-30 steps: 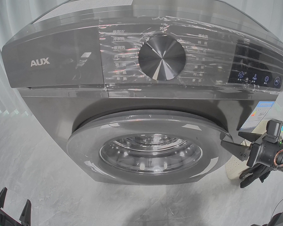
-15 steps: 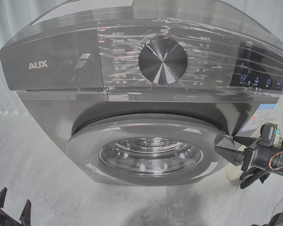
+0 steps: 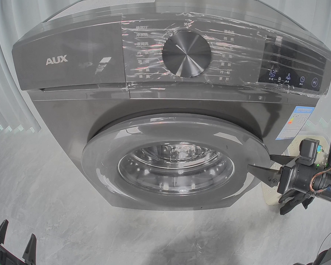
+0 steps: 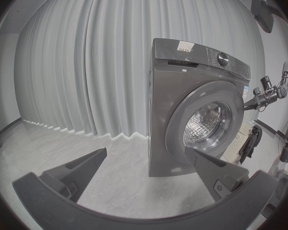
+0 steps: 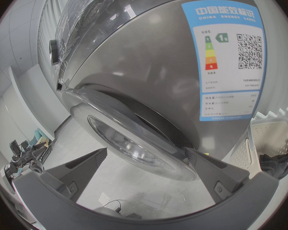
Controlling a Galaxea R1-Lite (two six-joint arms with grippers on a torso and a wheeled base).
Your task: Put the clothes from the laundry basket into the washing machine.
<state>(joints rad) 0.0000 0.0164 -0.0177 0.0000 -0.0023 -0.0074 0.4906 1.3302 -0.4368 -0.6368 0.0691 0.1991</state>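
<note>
head view, right gripper: fingers spread wide, nothing held; it sat at the right rim of the door, lower finger tip overlapping the rim's edge. whether it touched could not be told.
right wrist view: the door's rim edge ran across between the two spread fingers, with the energy label on the machine front above it.
left gripper: fingers parted, empty; low at the robot's left, over the floor, well apart from the machine.
door: round, grey rim around a glass window, shut against the front; steel drum seen through the glass.
washing machine: grey front-loader standing on the floor; dial mid-panel, under clear plastic film.
laundry basket: cream, perforated wall, on the floor just beside the machine's right side, behind the right gripper.
clothes: dark garment draped over the basket's rim, part of it hanging outside.
curtain: pale, pleated, behind the machine.
floor: pale grey, marbled.
</note>
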